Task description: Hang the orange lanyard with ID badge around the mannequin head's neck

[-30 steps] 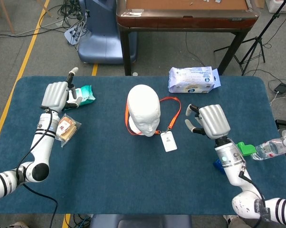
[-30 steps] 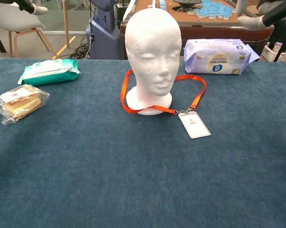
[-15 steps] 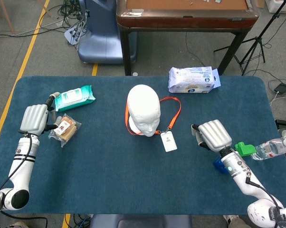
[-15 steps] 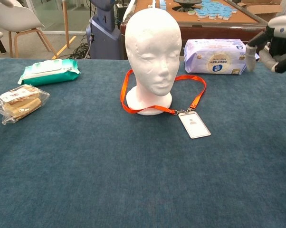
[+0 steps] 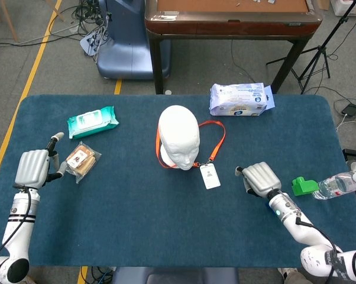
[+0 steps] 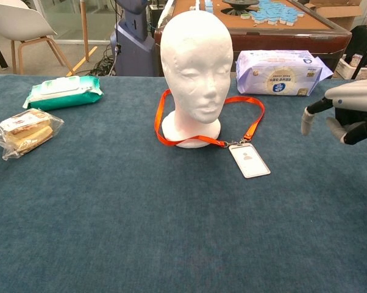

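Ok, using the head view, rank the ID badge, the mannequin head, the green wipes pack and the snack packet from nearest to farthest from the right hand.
From the right hand:
1. ID badge, just to its left, flat on the table.
2. Mannequin head, mid-table, behind the badge.
3. Snack packet, far left, beside the left hand.
4. Green wipes pack, far left and further back.
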You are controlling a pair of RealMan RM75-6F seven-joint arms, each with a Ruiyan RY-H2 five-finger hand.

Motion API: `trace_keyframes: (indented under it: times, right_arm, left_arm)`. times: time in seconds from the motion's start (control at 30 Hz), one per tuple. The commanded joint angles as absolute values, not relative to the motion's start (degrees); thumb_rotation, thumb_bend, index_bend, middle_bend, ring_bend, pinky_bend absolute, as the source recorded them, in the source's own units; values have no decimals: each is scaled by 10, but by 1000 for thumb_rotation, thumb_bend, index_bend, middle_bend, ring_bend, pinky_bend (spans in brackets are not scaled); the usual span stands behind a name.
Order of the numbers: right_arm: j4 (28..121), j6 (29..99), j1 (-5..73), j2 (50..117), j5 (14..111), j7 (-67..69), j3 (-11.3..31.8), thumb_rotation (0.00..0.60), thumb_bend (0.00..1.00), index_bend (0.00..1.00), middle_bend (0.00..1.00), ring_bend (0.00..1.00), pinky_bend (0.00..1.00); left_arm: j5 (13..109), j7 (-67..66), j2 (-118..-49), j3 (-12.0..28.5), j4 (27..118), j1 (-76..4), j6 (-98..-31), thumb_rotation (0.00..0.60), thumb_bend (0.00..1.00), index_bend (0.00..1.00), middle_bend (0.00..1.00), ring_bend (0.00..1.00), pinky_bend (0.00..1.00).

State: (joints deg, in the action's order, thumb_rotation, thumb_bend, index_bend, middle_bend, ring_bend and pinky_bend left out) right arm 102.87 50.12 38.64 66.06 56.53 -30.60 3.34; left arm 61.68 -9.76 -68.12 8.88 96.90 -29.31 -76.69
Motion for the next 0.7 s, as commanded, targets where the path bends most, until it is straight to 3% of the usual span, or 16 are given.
trace_keyframes:
  times: [0.03,0.7]
  right_arm:
    - [1003,493,403,692,540,-331,25,600,841,309,1000,1000,1000]
    - [889,485,453,833,472,-355,26,600,841,296,1000,1000,1000]
  left_arm:
    - [631,-94,-676,85,979,-283,-772,600,360,147,728,726,906]
    - [672,-86,-660,91,1009,-251,-770,600,359,148,728,726,906]
